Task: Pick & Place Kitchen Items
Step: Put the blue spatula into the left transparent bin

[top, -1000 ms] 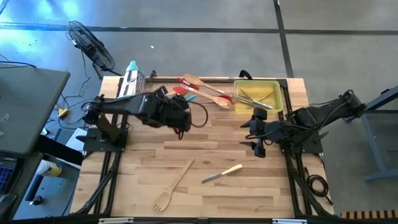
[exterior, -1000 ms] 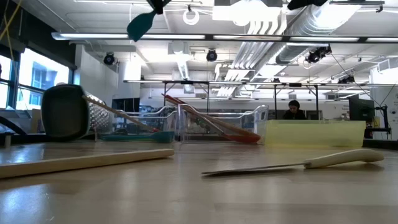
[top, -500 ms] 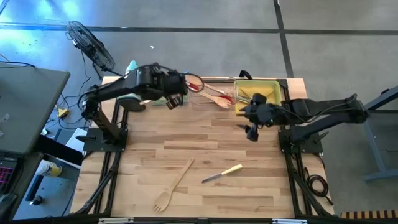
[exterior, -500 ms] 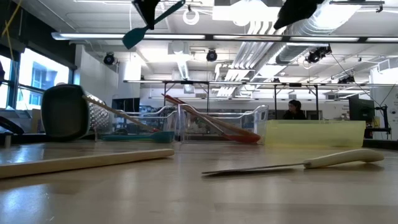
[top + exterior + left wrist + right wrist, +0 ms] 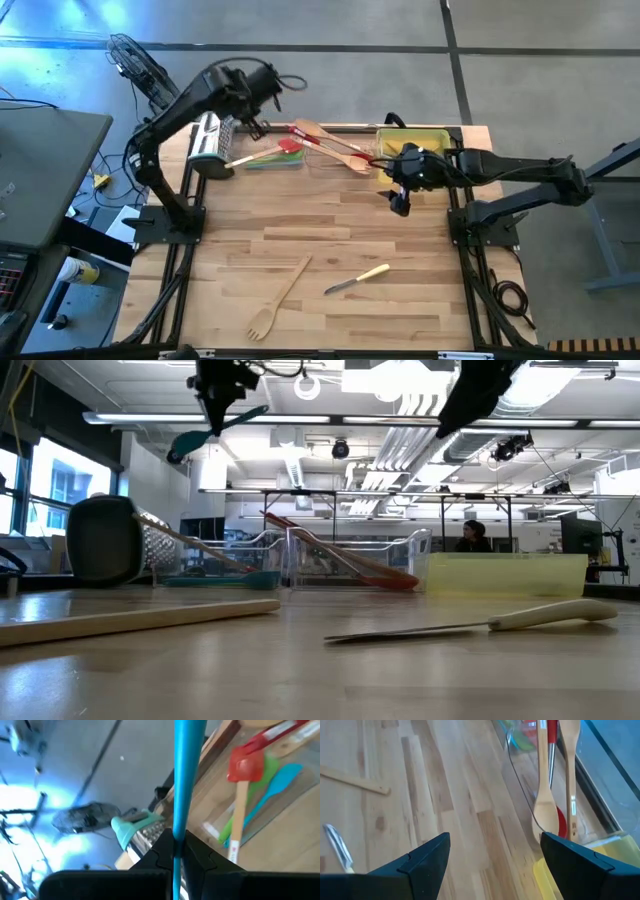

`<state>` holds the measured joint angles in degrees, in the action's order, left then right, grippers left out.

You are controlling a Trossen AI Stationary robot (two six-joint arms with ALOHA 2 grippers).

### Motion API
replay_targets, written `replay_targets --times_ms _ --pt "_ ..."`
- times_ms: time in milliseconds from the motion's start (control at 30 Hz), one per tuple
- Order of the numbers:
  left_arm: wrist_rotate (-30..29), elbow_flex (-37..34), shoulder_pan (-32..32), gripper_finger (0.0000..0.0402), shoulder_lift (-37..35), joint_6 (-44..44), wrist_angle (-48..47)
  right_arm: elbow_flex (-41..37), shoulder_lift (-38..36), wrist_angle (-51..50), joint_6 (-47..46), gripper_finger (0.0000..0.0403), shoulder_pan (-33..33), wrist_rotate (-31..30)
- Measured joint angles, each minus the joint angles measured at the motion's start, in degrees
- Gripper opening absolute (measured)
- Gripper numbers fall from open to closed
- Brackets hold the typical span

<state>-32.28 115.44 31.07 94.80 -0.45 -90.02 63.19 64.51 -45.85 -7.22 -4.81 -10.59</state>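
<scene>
The blue spatula [image 5: 186,780] is pinched in the left tool [image 5: 176,851], whose fingers are closed on its handle, and it rides high above the far left corner of the tabletop [image 5: 330,240]. From the low view its head points down and to the side, so the long axis is tilted rather than level. Below it, toward the tabletop's middle, the clear tray [image 5: 275,160] already holds a red spatula [image 5: 244,775], a green one and another blue one, lying roughly lengthwise in the tray. The coming move, as I judge it, turns on bringing the held handle parallel to that tray's long side before lowering. The right tool [image 5: 401,196] hangs with fingers spread wide and empty near the yellow tray [image 5: 440,150]. It is the nearer arm to the small knife [image 5: 358,279] and the wooden fork [image 5: 280,297] lying loose on the near half.
</scene>
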Motion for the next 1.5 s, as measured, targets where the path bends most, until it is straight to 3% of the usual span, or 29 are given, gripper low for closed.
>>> replay_targets --times_ms 233,400,900,1067,1300,1500 --pt "5.4 0.0 8.3 0.0006 0.1 5.1 0.7 -3.9 0.0 2.5 -0.1 0.0305 -0.6 0.0" --pt "10.1 0.0 12.0 0.0006 1.4 6.9 6.1 -5.7 0.0 4.9 0.0 0.0305 -1.3 -0.3" --pt "19.0 -0.1 16.7 0.0006 11.0 8.3 9.1 -7.1 0.0 3.5 -1.6 0.0305 -1.3 0.1" --pt "22.8 -7.6 16.7 0.0006 11.2 10.6 13.6 -7.1 0.0 3.2 -1.7 0.0305 -1.3 0.0" --pt "23.0 -22.7 18.4 0.0006 11.2 10.8 19.2 -7.1 0.0 3.5 -1.5 0.0305 -1.3 -1.3" --pt "28.1 -28.3 18.3 0.0006 10.9 10.8 27.4 -7.0 0.0 6.2 1.2 0.0305 -2.3 -1.5"
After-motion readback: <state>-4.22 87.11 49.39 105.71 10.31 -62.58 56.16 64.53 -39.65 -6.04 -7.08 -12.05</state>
